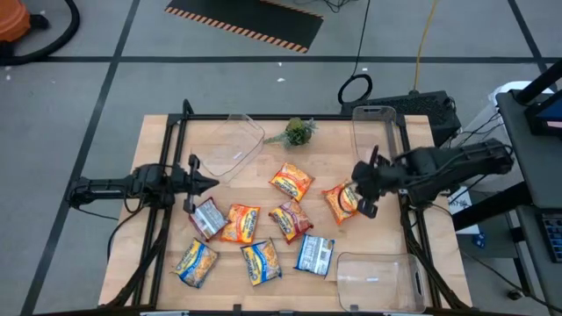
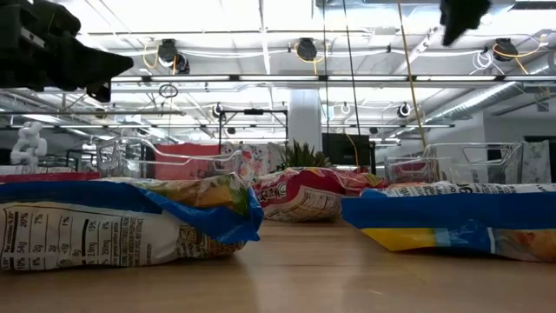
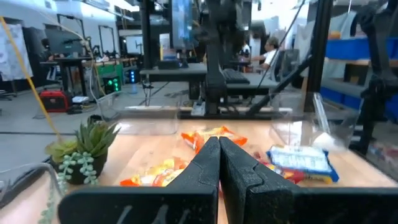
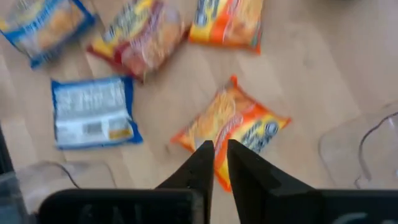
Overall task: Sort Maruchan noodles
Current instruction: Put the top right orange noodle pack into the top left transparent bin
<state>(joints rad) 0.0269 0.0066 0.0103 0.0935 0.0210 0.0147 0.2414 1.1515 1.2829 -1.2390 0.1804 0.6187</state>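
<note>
Several Maruchan packets lie flat on the wooden table (image 1: pixel 167 140): orange ones (image 1: pixel 291 182) (image 1: pixel 241 223) (image 1: pixel 341 200), a red-brown one (image 1: pixel 291 219), a silver-red one (image 1: pixel 207 217), two yellow-and-blue ones (image 1: pixel 196 262) (image 1: pixel 261 262) and a blue-white one (image 1: pixel 314 254). My right gripper (image 4: pixel 217 149) hovers over the orange packet (image 4: pixel 230 127) near the right edge. Its fingers are open by a narrow gap and touch nothing. My left gripper (image 3: pixel 219 144) is shut and held level above the table's left side (image 1: pixel 206 183), left of the pile.
Three clear plastic bins stand around the pile: far left (image 1: pixel 237 140), far right (image 1: pixel 373 132) and near right (image 1: pixel 378 279). A small green plant sprig (image 1: pixel 299 132) lies between the two far bins. Bare wood shows along the left side and near edge.
</note>
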